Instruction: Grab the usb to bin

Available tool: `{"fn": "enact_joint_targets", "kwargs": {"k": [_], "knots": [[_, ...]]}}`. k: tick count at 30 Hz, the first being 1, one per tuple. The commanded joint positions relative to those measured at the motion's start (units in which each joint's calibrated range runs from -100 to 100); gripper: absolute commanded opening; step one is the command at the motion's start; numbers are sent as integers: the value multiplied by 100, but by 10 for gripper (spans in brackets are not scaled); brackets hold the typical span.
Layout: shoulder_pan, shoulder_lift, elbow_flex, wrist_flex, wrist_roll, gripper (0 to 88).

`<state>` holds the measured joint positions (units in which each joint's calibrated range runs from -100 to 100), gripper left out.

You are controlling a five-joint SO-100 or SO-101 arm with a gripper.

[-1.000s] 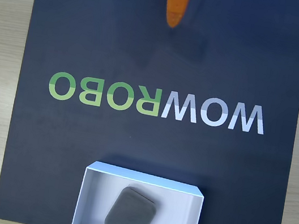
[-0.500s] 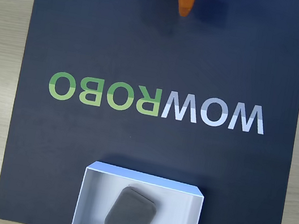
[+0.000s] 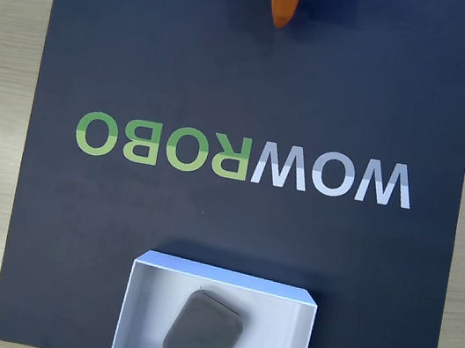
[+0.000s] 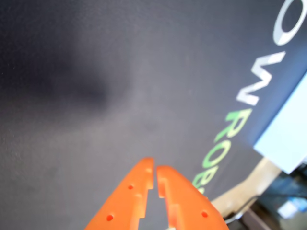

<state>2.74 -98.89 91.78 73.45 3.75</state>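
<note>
Reading "WOWROBO" on mat (image 3: 146, 52) | usb (image 3: 204, 333) inside bin (image 3: 131, 309) | end effector (image 4: 155, 173) closed, empty

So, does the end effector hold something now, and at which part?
Nothing. The end effector is shut and empty above the mat; the usb lies in the bin.

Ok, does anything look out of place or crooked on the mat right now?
Only a small thing: the gray usb block lies turned at an angle inside the white bin, not square with its walls. The gripper is empty at the mat's far edge, jaws shut. Nothing is spilled or damaged.
</note>
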Motion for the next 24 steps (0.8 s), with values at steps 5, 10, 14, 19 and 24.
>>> {"fn": "enact_joint_targets", "kwargs": {"k": [5,10,14,19,24], "knots": [[29,-1,0,19,51,9],[29,-1,0,19,51,9],[29,-1,0,19,51,9],[29,-1,0,19,51,9],[29,-1,0,19,51,9]]}}
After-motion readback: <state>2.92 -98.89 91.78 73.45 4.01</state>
